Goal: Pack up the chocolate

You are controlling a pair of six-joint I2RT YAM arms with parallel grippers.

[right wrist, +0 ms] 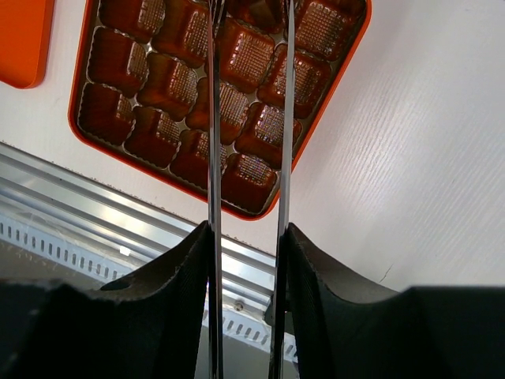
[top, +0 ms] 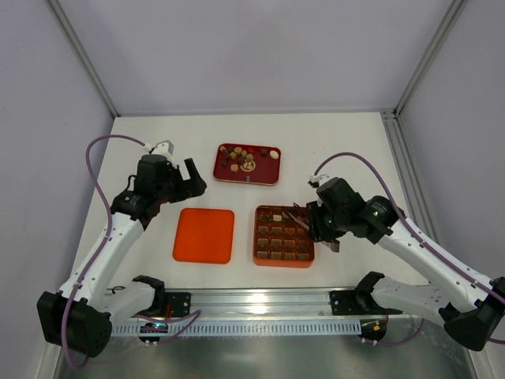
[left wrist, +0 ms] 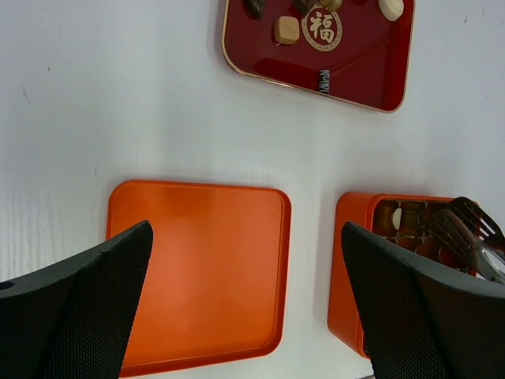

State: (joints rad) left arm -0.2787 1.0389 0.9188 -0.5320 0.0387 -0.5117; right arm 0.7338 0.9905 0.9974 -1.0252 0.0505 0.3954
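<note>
Several chocolate pieces (top: 245, 160) in dark brown, tan and cream lie on a red tray (top: 268, 175); a tan one (left wrist: 286, 29) shows in the left wrist view. The orange gridded box (top: 282, 235) has a cream piece (top: 277, 217) in the far row's second cell from the left. My right gripper (right wrist: 246, 237) is shut on thin metal tweezers (right wrist: 214, 118), whose two blades stand apart over the box (right wrist: 75, 118); their tips run out of the frame's top. My left gripper (left wrist: 245, 237) hangs open above the table just beyond the flat lid's far edge, holding nothing.
The orange lid (top: 204, 234) lies flat left of the box. A metal rail (top: 260, 300) runs along the near edge just below the box. White walls close in the table on three sides.
</note>
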